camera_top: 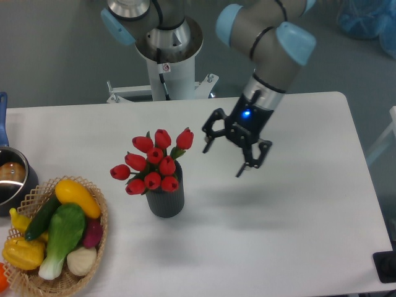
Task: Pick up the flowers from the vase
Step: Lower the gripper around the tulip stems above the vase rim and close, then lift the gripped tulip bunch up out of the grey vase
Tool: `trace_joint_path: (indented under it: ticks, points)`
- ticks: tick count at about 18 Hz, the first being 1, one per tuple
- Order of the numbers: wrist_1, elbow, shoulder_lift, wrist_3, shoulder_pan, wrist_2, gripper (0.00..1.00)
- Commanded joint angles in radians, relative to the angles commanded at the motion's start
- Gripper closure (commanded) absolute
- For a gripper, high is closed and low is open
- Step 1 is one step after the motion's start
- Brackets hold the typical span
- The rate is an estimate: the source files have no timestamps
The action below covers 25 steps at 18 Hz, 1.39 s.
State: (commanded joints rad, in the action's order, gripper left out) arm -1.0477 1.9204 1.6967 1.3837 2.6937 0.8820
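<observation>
The worktop (278, 223) is being occupied near its middle by the vase (166, 198), in which the flowers (152, 163) are being held upright. At the left edge a basket (93, 247) is being filled by vegetables. The hand (224, 153) is being held wide open and empty, above the worktop just right of the flowers.

- A white table (297, 247) with rounded corners filled most of the view.
- Behind it lay a grey floor (55, 55), evenly lit, with soft shadows on the tabletop.
- A white pedestal (175, 74) on a bolted metal base (162, 91) stood at the far edge.
- Something of crumpled blue plastic (365, 17) sat in the upper right corner.
</observation>
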Motion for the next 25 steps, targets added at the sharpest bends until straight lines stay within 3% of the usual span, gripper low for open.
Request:
trace_joint_path:
  ticks: [4, 11, 14, 16, 18, 19, 25]
  points:
    - [0.000, 0.055, -0.066, -0.002, -0.018, -0.124, 0.00]
    - [0.005, 0.058, -0.071, -0.017, -0.078, -0.175, 0.04]
    - [0.006, 0.055, -0.071, -0.017, -0.083, -0.204, 0.20]
    - [0.006, 0.057, -0.074, -0.017, -0.083, -0.225, 0.47]
    - [0.006, 0.054, -0.078, -0.017, -0.081, -0.236, 0.83]
    - [0.006, 0.054, -0.078, -0.017, -0.081, -0.247, 0.97]
    - [0.005, 0.034, -0.072, -0.015, -0.068, -0.265, 1.00]
